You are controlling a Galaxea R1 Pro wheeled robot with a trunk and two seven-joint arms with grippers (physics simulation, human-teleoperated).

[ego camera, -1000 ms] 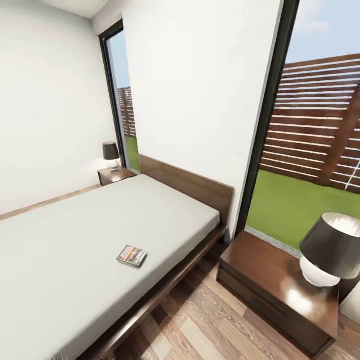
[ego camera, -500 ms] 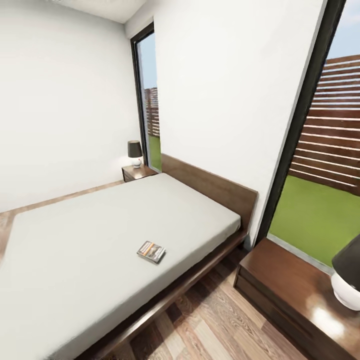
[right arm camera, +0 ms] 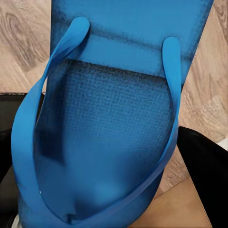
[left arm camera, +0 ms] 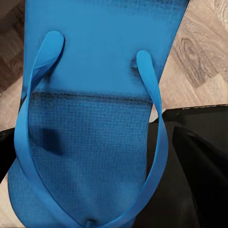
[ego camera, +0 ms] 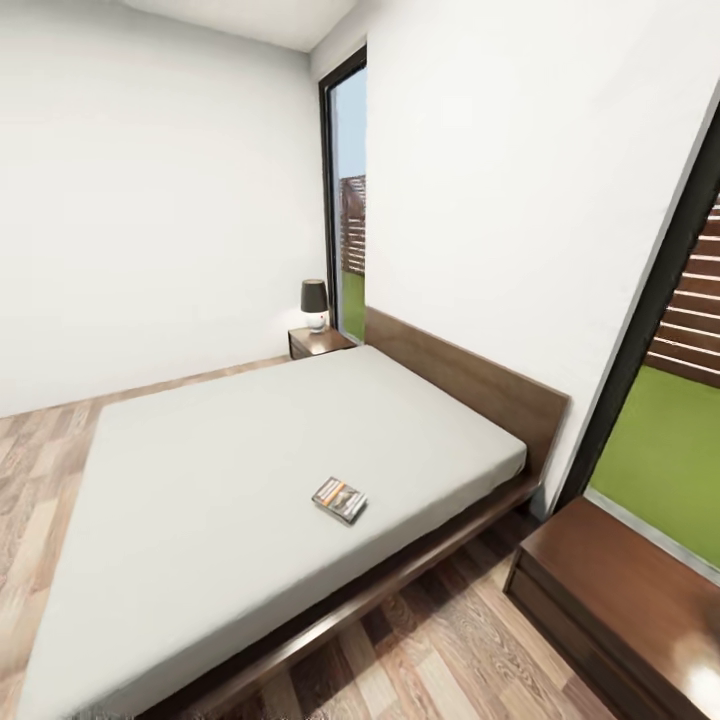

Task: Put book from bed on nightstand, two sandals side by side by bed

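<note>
Blue fills each wrist view: one sandal lies close under the left tool's camera and the other sandal under the right, each with wood-plank floor behind it. Dark shapes flank both soles, yet whether either tool is clamped on its sandal I cannot tell. Outward, the head view takes the bed as landmark. The book lies flat on the mattress near the bed's near long edge, toward the headboard half, its long axis slanted across the bed. One nightstand stands just beside the bed's head on the near side; the other nightstand, with a lamp, sits beyond the far side. Which arm is nearer the book cannot be judged.
</note>
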